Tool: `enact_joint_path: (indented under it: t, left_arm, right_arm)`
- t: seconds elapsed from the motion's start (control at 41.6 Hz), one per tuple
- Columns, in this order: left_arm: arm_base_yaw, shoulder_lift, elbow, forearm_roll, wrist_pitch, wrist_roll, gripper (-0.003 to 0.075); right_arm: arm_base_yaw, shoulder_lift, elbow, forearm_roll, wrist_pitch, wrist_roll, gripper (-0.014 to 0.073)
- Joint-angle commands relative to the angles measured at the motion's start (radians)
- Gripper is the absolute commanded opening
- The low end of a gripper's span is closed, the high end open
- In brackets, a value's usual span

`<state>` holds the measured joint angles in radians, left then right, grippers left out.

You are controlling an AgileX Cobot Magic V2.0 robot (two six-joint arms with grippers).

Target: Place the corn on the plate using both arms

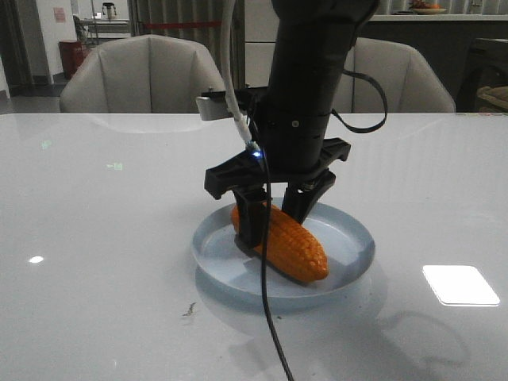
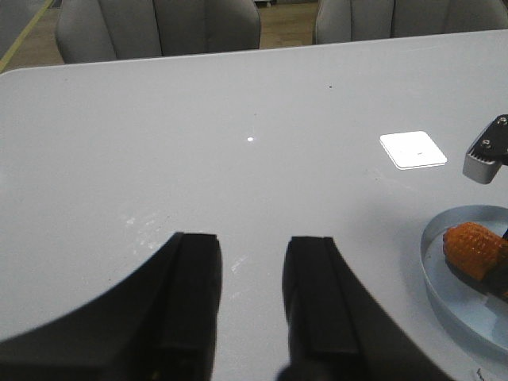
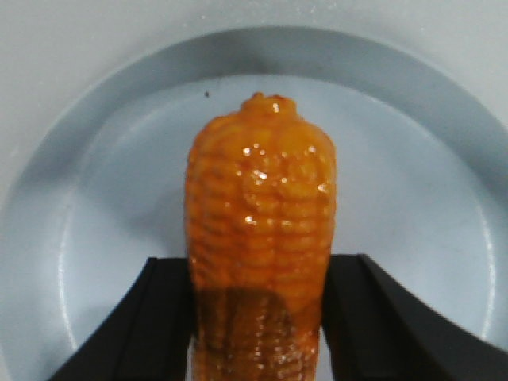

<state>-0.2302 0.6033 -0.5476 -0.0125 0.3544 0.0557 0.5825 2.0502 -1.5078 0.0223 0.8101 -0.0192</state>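
Two black fingers of my right gripper [image 3: 258,317] sit on either side of the corn [image 3: 260,238], and they look like they are touching its sides, so I think I am holding it near its thinner end. The corn lies inside the plate [image 1: 349,226], with its thick end pointing toward the near rim. It looks shiny and hard, like a plastic toy, so I guess it is light and stiff and will not squash. The bumps give my fingers something to catch on, but the shine could make it slip. It is round too, so it may roll a little when I let go. Its fat middle, across the sides, looks like the best place to hold. My left gripper [image 2: 250,298] is over the bare table [image 2: 238,103], away from the plate, with its fingers apart and nothing between them.
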Motion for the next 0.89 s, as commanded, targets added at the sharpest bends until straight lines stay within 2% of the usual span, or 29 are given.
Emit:
enact_joint_path:
  t: [0.0, 0.048, 0.144, 0.289, 0.553, 0.866]
  left_arm:
    - [0.001, 0.0, -0.031, -0.008, -0.086, -0.008, 0.028]
    - [0.001, 0.0, -0.031, -0.008, -0.086, -0.008, 0.028]
    - [0.001, 0.0, -0.031, -0.008, -0.086, -0.008, 0.028]
    - [0.001, 0.0, -0.031, -0.008, -0.086, -0.008, 0.028]
    - [0.001, 0.0, -0.031, -0.008, -0.086, -0.008, 0.028]
    - [0.001, 0.0, -0.031, -0.006, -0.086, -0.008, 0.028]
  right_arm:
    - [-0.001, -0.046, -0.031, -0.001, -0.005, -0.006, 0.0464]
    - [-0.001, -0.046, -0.031, -0.001, -0.001, -0.006, 0.0519]
    - [-0.001, -0.051, -0.034, -0.001, 0.002, -0.006, 0.0566]
    - [-0.001, -0.076, -0.09, -0.022, 0.083, -0.006, 0.0566]
    - [-0.027, -0.226, -0.206, -0.022, 0.084, -0.006, 0.0561]
    - [-0.165, -0.541, -0.21, -0.022, 0.149, 0.003, 0.0561]
